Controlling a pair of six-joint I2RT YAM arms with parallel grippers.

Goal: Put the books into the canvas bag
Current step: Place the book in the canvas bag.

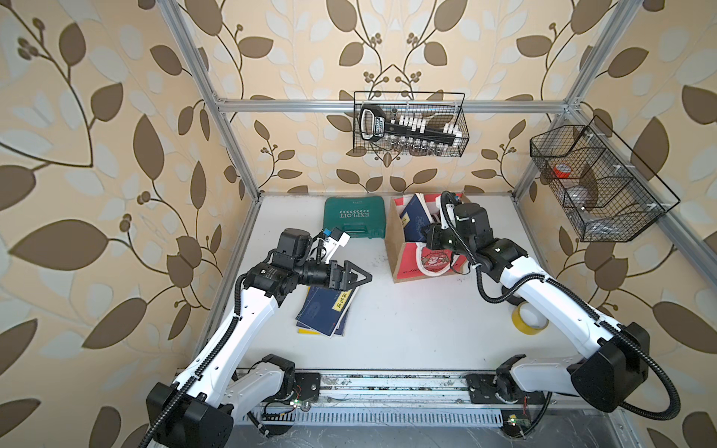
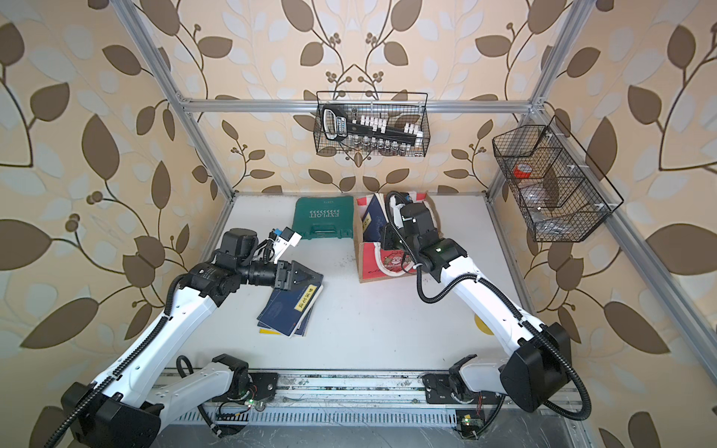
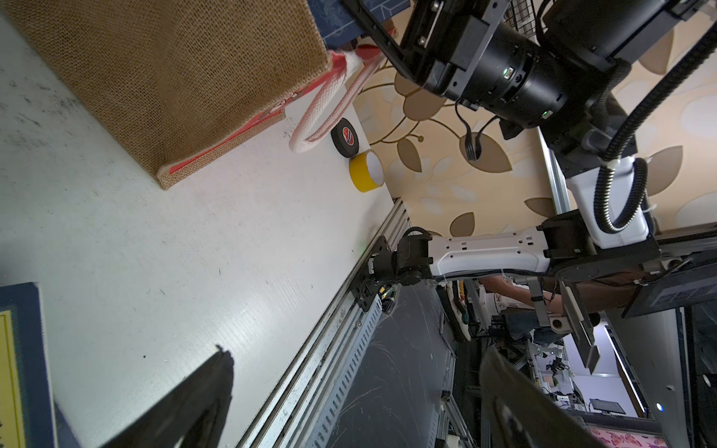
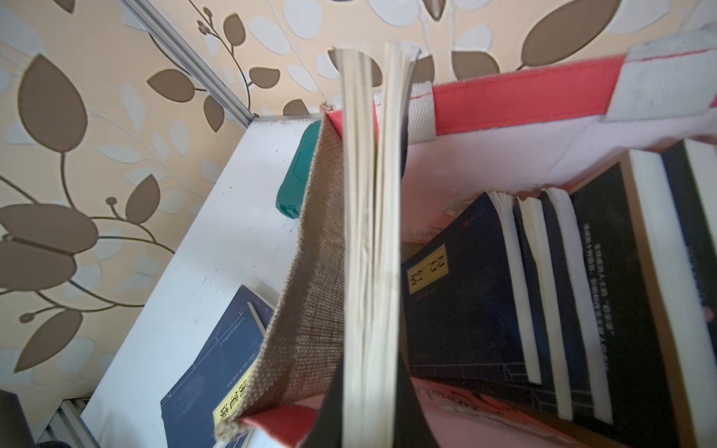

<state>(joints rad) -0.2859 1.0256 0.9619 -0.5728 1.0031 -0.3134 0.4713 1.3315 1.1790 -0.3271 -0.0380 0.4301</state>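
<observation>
The canvas bag (image 1: 399, 256) (image 2: 362, 260) stands open at the back of the table, tan jute sides and red panels. My right gripper (image 4: 370, 407) reaches into its mouth, shut on two thin books (image 4: 370, 232) held page edges up against the jute wall (image 4: 314, 271). Several dark books (image 4: 485, 302) lie inside the bag. A small stack of navy books (image 1: 324, 314) (image 2: 287, 312) with a yellow one at the bottom lies on the table. My left gripper (image 1: 364, 276) (image 3: 355, 357) hovers open over the stack's far end, holding nothing.
A green tool case (image 1: 355, 215) lies left of the bag. A yellow tape roll (image 1: 527, 316) (image 3: 366, 170) and a black one (image 3: 345, 137) sit near the right arm. Two wire baskets (image 1: 411, 124) (image 1: 593, 182) hang on the back and right frame.
</observation>
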